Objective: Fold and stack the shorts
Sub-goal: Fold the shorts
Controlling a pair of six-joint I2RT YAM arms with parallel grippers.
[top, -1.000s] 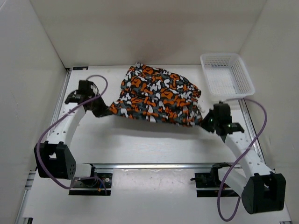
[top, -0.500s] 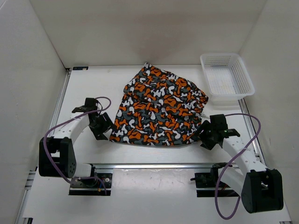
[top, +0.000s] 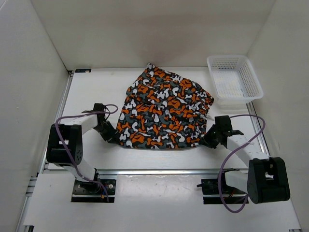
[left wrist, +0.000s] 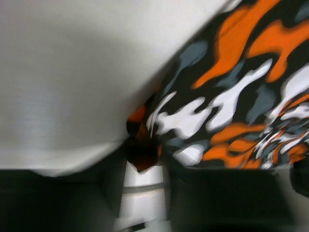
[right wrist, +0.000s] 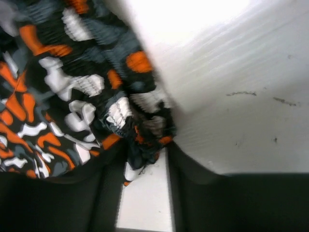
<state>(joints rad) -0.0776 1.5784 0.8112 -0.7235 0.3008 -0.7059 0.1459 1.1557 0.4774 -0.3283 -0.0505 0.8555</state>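
Note:
The shorts (top: 164,113), printed in orange, black, grey and white, lie spread on the white table, with the near edge towards the arms. My left gripper (top: 112,137) is low at the near left corner, closing on that corner of cloth. In the left wrist view the corner of the shorts (left wrist: 231,96) sits between the closing jaws of the gripper (left wrist: 144,159). My right gripper (top: 207,140) is low at the near right corner. In the right wrist view a bunched bit of the shorts (right wrist: 72,96) lies between the closing fingers of the gripper (right wrist: 145,150).
A white plastic mesh basket (top: 227,57) stands at the back right, just beyond the shorts' right side. White walls close the table on the left, back and right. Purple cables loop beside both arms. Bare table (top: 96,92) shows left of the shorts.
Both grippers have come down and towards the near edge with the shorts. The cloth, held up and stretched a second ago, now lies spread on the table.

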